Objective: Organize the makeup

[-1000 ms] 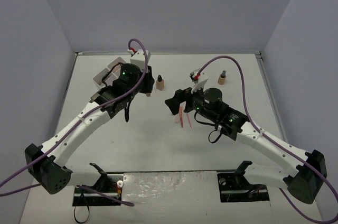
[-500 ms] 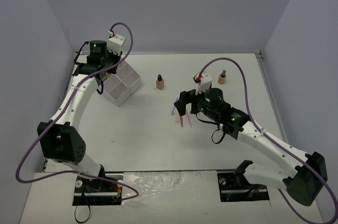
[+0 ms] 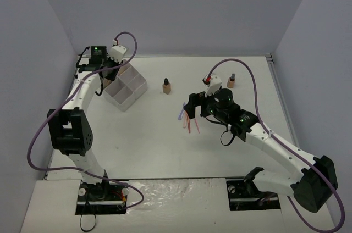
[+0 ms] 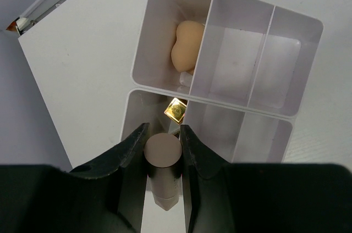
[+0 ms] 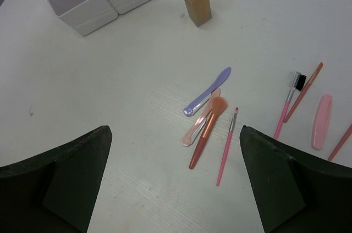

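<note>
Table white and matte, closed in by pale grey walls left, back and right.
Left gripper pinches a pale tube above the white box at the far-left corner; a beige sponge lies in one compartment, a gold-topped lipstick in a neighbouring one. Right gripper hangs spread wide over thin sticks mid-table. One tan bottle stands behind them, a second tan bottle well apart to the right.

White arms, black joints, looping purple cables, black fingers
</note>
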